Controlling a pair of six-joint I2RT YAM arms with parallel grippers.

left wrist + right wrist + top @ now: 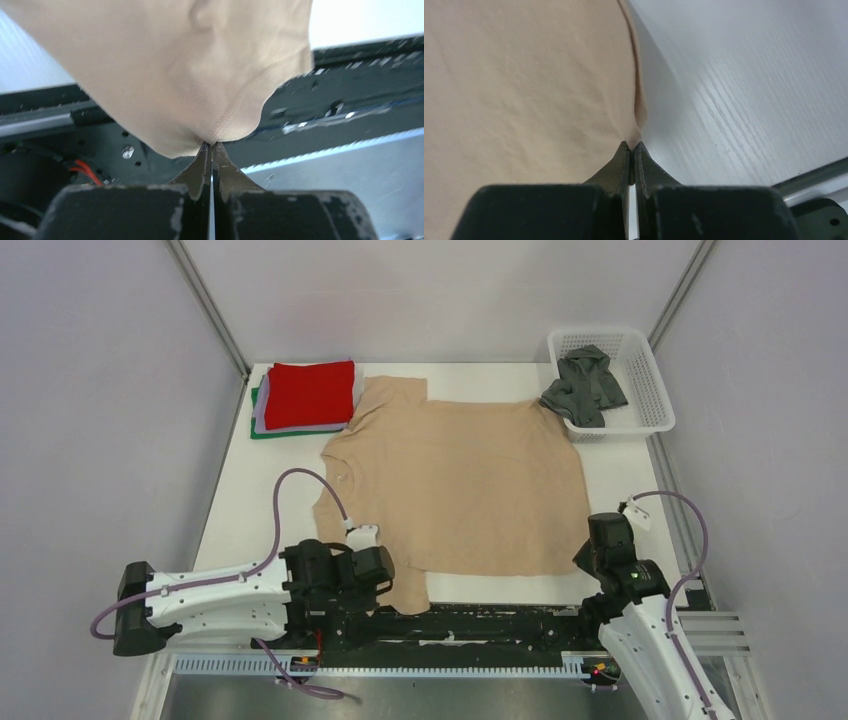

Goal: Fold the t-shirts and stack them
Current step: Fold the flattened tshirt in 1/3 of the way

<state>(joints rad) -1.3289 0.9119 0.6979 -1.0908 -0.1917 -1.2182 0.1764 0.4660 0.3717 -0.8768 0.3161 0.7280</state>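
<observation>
Two pinches, tan t-shirt (pixel 460 480): left fingers (pixel 196 175) maybe sleeve, right fingers (pixel 618 169) hem.

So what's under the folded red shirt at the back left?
Edges of a lavender shirt show beneath the red shirt, with a green shirt lowest. The rest of both is covered, so nothing more can be told.
</observation>
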